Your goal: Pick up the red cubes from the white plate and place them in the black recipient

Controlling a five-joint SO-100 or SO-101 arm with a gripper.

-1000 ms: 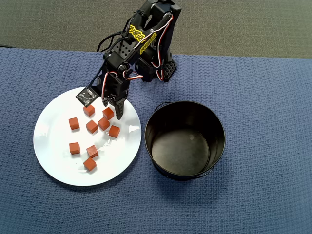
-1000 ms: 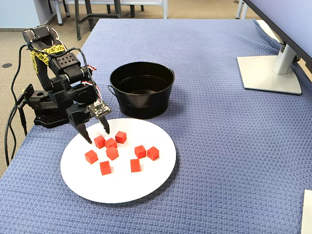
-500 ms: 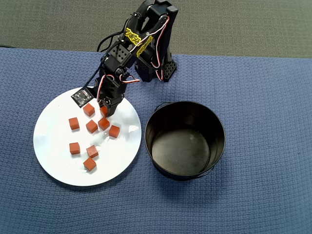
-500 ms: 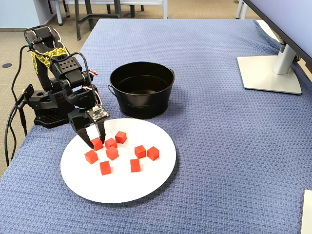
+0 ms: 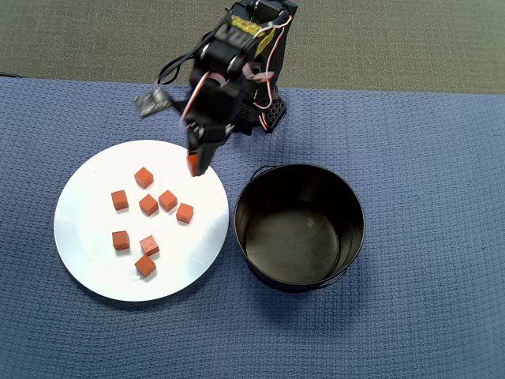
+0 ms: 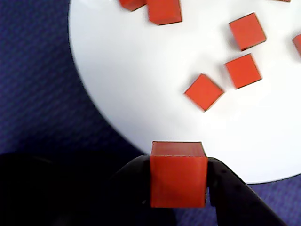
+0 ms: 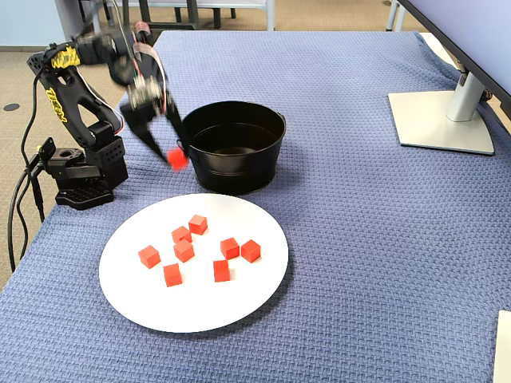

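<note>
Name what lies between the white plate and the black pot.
Nothing but a narrow strip of bare blue cloth separates the white plate from the black pot in the overhead view.

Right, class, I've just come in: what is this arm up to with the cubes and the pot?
The arm's gripper is shut on one red cube, held up in the air beside the black pot and above the edge of the white plate. Eight more cubes lie on the plate. The pot looks empty, so none has been dropped in yet.
</note>
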